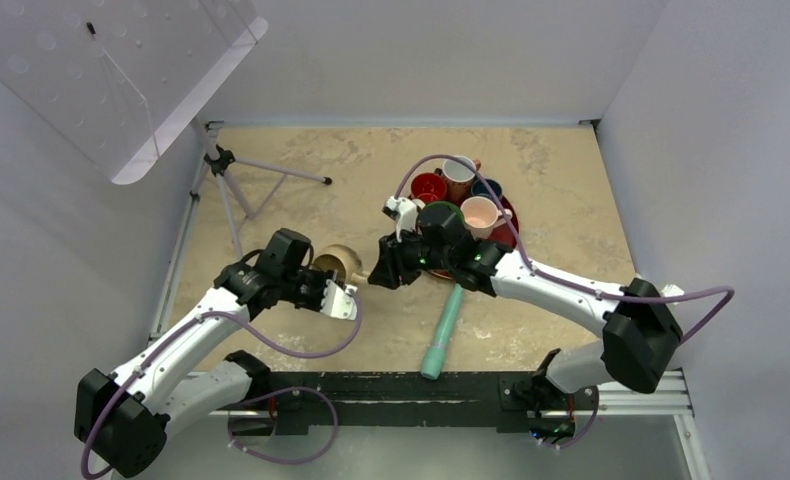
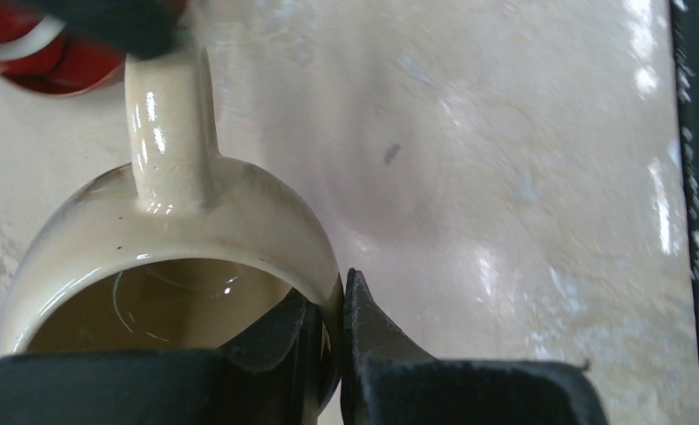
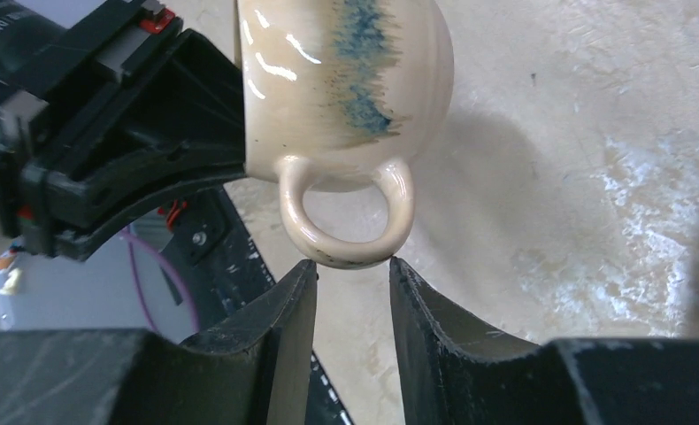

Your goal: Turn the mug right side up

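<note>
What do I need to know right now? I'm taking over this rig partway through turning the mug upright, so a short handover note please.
Left gripper: shut on the mug, pinching its rim wall with one finger inside.
Right gripper: open, lined up just short of the handle and not gripping it.
Mug: held on its side between the two arms, apparently off the table, with the handle pointing at the right gripper.
Done: the mug is grasped and lifted.
Left: turn it mouth up, set it down on the table and release.
</note>
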You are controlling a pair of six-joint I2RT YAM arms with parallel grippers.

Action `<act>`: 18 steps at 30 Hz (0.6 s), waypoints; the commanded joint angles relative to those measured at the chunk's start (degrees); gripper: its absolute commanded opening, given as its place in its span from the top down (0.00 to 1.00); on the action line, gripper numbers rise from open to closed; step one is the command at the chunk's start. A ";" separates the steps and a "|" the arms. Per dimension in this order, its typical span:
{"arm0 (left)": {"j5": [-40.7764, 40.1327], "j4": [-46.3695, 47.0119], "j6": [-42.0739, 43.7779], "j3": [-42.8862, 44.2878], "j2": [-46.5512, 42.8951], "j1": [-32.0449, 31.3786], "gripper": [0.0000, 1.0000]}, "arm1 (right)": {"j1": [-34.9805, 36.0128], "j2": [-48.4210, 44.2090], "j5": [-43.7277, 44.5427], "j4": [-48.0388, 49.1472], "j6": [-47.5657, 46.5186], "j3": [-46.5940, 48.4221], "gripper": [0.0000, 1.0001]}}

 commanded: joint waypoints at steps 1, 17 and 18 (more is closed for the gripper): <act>3.38 -12.67 18.79 4.37 -0.30 -0.70 1.00 | 0.38 -4.31 2.69 -0.12 -0.25 7.62 0.50; -5.39 -15.46 25.18 10.27 0.70 -1.56 1.00 | 17.16 16.62 37.51 -28.38 2.19 37.72 0.08; -5.30 -16.08 24.81 10.82 0.82 -1.57 1.00 | 17.57 17.78 37.76 -29.09 2.77 38.64 0.09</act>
